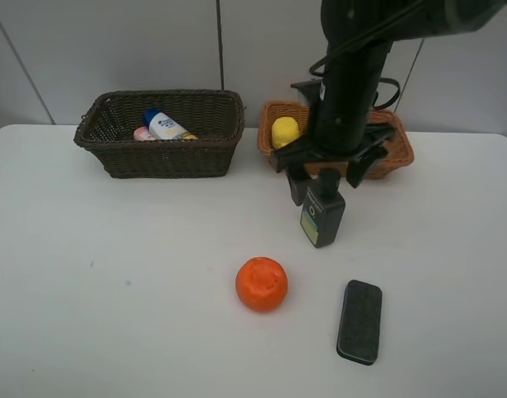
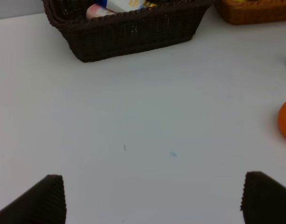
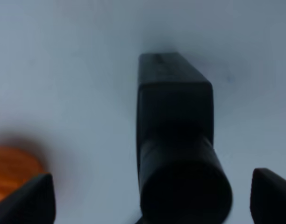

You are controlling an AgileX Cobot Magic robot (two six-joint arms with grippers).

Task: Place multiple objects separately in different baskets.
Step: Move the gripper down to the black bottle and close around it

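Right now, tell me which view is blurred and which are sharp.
Right wrist view: blurred; the dark bottle sits close and out of focus, and the orange is a smear. Left wrist view: the dark basket is fairly sharp. Exterior high view: sharp, even light, soft shadow under the orange.

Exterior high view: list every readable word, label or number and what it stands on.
White blue-capped bottle in the dark brown woven basket: blue print, too small to read.
Dark green bottle: light green label, too blurred to read.
No other text shows.
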